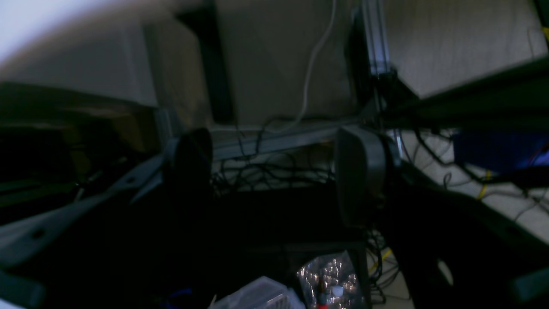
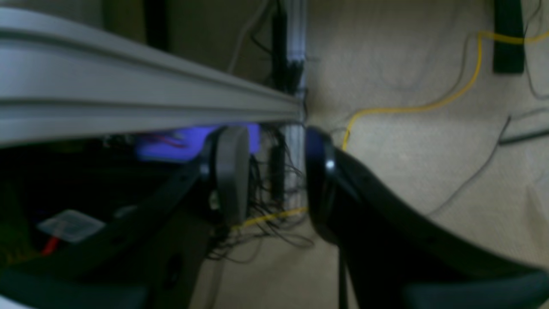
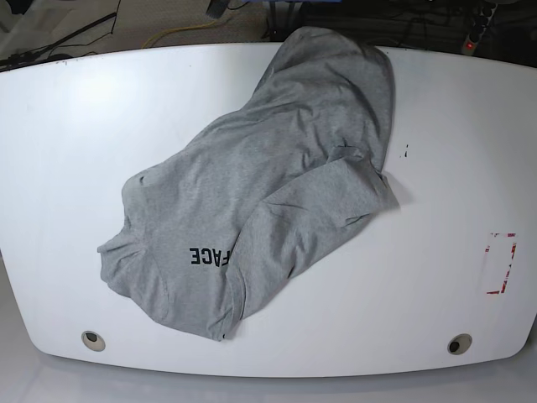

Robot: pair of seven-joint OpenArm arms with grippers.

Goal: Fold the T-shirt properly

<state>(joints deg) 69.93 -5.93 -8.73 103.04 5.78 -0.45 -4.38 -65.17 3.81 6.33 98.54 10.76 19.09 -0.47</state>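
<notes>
Plainly nothing between the fingers of the left gripper [image 1: 274,171]: spread wide, hanging over dim floor and a tangle of black cables [image 1: 257,171], off the table. Much the same with the right gripper [image 2: 274,180]: parted more narrowly, empty, close beside a grey aluminium rail [image 2: 128,98], with a yellow cable [image 2: 407,107] trailing over the carpet beyond. Neither arm visible from the base view.

Out on the white table [image 3: 67,168], well away from both: the T-shirt [image 3: 268,193], crumpled and lying on a slant, one flap thrown over the body, only the letters "FACE" [image 3: 208,256] showing, upside down. Top end bunched right at the far table edge. No folding begun, by the look of it; spreading flat needed first.

Likely trouble from here:

- Clipping the rail on the way over and down to the table, given how close it sits to the fingers.
- Pinching two or three layers at once where the flap overlaps, and so dragging the whole bundle across the table instead of opening it out.
- Pulling towards the far side and tipping the bunched end off the edge, with the rest probably sliding after it.
- Mistaking a crease for a hem or sleeve, since collar and sleeves cannot be told apart in this heap; a crooked fold as the result.
- Closing too shallowly on soft cotton and losing it mid-lift.
</notes>
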